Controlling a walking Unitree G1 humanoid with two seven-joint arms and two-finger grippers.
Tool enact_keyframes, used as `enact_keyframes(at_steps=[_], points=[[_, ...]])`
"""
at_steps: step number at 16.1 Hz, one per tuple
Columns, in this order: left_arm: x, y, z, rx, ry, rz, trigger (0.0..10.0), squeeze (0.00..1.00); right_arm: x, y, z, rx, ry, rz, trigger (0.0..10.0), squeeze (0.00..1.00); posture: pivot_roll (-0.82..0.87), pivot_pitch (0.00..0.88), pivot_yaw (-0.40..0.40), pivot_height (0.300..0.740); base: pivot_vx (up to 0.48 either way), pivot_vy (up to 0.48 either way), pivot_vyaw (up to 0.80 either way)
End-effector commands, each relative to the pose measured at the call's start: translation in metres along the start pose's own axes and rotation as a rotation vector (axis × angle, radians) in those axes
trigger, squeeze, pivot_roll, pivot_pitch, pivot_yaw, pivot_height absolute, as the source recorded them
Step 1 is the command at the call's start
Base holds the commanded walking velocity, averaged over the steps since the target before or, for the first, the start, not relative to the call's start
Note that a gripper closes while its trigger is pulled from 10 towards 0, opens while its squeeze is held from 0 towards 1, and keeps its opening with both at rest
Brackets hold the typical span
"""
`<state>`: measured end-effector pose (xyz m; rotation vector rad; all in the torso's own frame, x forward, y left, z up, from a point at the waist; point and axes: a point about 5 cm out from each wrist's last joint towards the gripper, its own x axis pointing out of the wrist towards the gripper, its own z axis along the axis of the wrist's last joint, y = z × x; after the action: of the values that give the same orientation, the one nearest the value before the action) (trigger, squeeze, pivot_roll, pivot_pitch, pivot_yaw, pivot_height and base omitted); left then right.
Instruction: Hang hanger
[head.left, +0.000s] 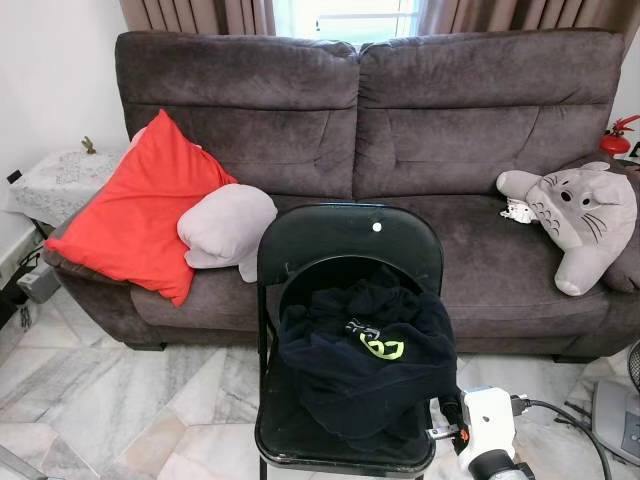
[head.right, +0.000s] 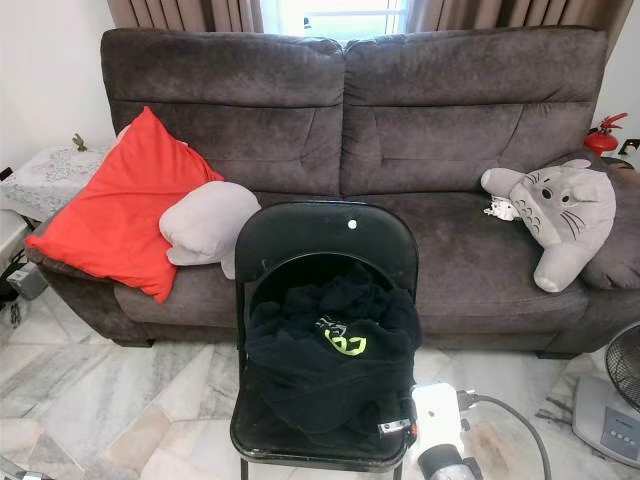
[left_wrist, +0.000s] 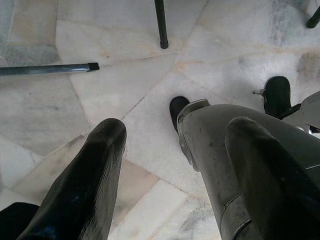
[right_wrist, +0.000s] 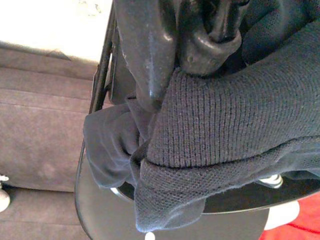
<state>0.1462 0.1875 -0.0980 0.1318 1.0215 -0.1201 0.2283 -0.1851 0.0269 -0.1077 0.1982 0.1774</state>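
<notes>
The right tool (right_wrist: 200, 45) clamps one black garment (head.left: 365, 365) heaped on one folding chair (head.left: 350, 245); the left tool (left_wrist: 175, 170) hangs wide above the floor (left_wrist: 100, 90).

Dark brown fabric sofa (head.left: 400, 150), two seats, against a white wall (head.left: 50, 70). Window (head.left: 345, 15) behind it, daylit, with brown curtains (head.left: 195, 14) on both sides. Floor (head.left: 130, 400) of pale marble tiles. Small side table (head.left: 55, 180) with lace cover at the sofa's left end. Black folding chair (head.left: 345, 250) in front.
</notes>
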Motion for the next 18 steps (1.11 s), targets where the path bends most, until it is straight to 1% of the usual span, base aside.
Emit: enact_keyframes(at_steps=[1,2,3,4,5,6,7,9,10,13,15,16,17,18], points=[[-0.001,0.003,-0.006,0.017,0.027,0.0,10.0,0.0,0.002,-0.002,0.007,-0.008,-0.017,-0.013,0.0,0.0,0.0,0.004,0.058,0.74,0.0,0.0,0.0],[-0.001,0.003,-0.006,0.015,0.026,0.0,10.0,0.0,0.004,-0.003,0.014,-0.016,-0.036,-0.02,0.0,0.0,0.0,0.003,0.058,0.74,0.0,0.0,0.0],[-0.001,0.003,-0.006,0.015,0.027,0.002,10.0,0.0,0.006,-0.008,0.029,-0.039,-0.09,-0.052,0.0,0.0,0.0,0.003,0.058,0.74,0.0,0.0,0.0],[-0.001,0.003,-0.006,0.015,0.027,0.002,10.0,0.0,0.007,-0.01,0.035,-0.046,-0.109,-0.07,0.0,0.0,-0.01,0.002,0.058,0.74,0.0,0.0,0.0],[-0.001,0.003,-0.006,0.016,0.029,0.002,10.0,0.0,0.012,-0.022,0.065,-0.064,-0.218,-0.174,0.0,0.0,-0.01,0.003,0.059,0.74,0.0,0.0,0.0],[-0.001,0.003,-0.006,0.019,0.031,0.001,10.0,0.0,0.015,-0.025,0.09,-0.077,-0.303,-0.196,0.0,0.0,-0.01,0.003,0.059,0.74,0.0,0.0,0.0],[-0.001,0.003,-0.006,0.019,0.031,0.001,10.0,0.0,0.016,-0.023,0.099,-0.086,-0.33,-0.183,0.0,0.0,-0.01,0.003,0.059,0.74,0.0,0.0,0.0],[-0.001,0.002,-0.006,0.018,0.031,-0.001,10.0,0.0,0.02,-0.014,0.126,-0.121,-0.406,-0.124,0.0,0.0,-0.01,0.0,0.055,0.74,0.0,0.0,0.0],[-0.001,0.002,-0.006,0.016,0.03,-0.002,10.0,0.0,0.021,-0.011,0.143,-0.13,-0.458,-0.12,0.0,0.0,-0.01,0.0,0.054,0.74,0.0,0.0,0.0],[-0.001,0.001,-0.006,0.016,0.029,-0.002,10.0,0.0,0.02,-0.007,0.163,-0.149,-0.494,-0.095,0.0,0.0,-0.01,0.0,0.053,0.74,0.0,0.0,0.0],[-0.001,0.001,-0.006,0.016,0.029,-0.002,10.0,0.0,0.019,-0.008,0.164,-0.13,-0.483,-0.101,0.0,0.0,-0.01,0.0,0.051,0.74,0.0,0.0,0.0],[-0.001,0.001,-0.005,0.015,0.029,-0.002,10.0,0.0,0.018,-0.011,0.159,-0.095,-0.452,-0.125,0.0,0.0,-0.01,0.0,0.051,0.74,0.0,0.0,0.0],[-0.001,0.001,-0.006,0.016,0.029,-0.003,10.0,0.0,0.016,-0.013,0.158,-0.091,-0.447,-0.13,0.0,0.0,-0.01,0.0,0.052,0.74,0.0,0.0,0.0],[-0.001,0.001,-0.006,0.016,0.029,-0.003,10.0,0.0,0.012,-0.012,0.164,-0.092,-0.461,-0.118,0.0,0.0,-0.02,0.0,0.053,0.74,0.0,0.0,0.0]])
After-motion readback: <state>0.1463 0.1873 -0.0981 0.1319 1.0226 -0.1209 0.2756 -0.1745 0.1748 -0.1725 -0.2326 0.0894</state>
